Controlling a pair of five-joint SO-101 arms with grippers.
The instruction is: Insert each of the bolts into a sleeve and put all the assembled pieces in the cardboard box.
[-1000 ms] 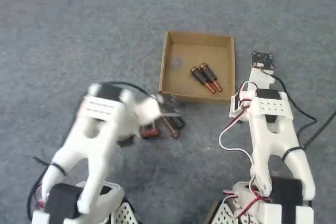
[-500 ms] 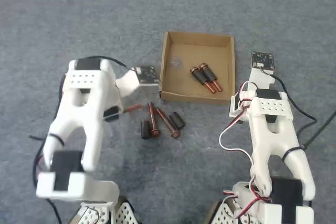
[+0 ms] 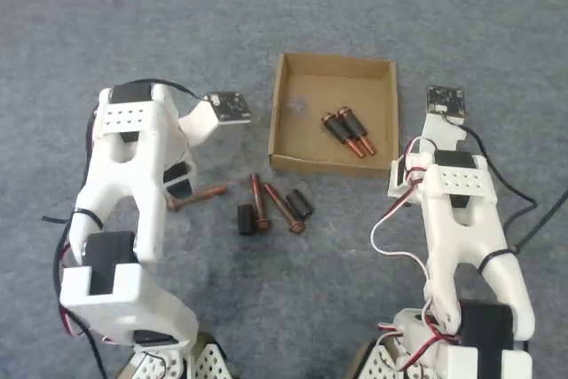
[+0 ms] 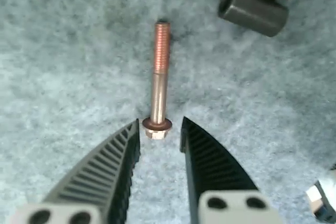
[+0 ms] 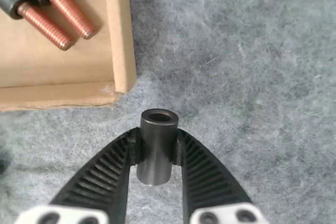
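A copper bolt (image 4: 159, 77) lies on the grey mat, left of the pile, seen from above as bolt (image 3: 197, 196). My left gripper (image 4: 158, 129) is open, its fingertips on either side of the bolt's head without clearly touching it. My right gripper (image 5: 157, 148) is shut on a dark sleeve (image 5: 157, 145), held upright just outside the cardboard box (image 5: 119, 35). Two assembled pieces (image 3: 347, 133) lie in the box (image 3: 288, 104). Two more bolts (image 3: 271, 204) and two loose sleeves (image 3: 246, 218) lie in front of the box.
The box's front wall (image 3: 328, 166) stands between the loose parts and the assembled pieces. A sleeve (image 4: 252, 11) and a bolt head lie a little beyond the left gripper. Open grey mat stretches to the left and toward the front.
The left arm swung left, away from the pile. One bolt went with it and now lies on the mat left of the pile. The right arm has not moved.
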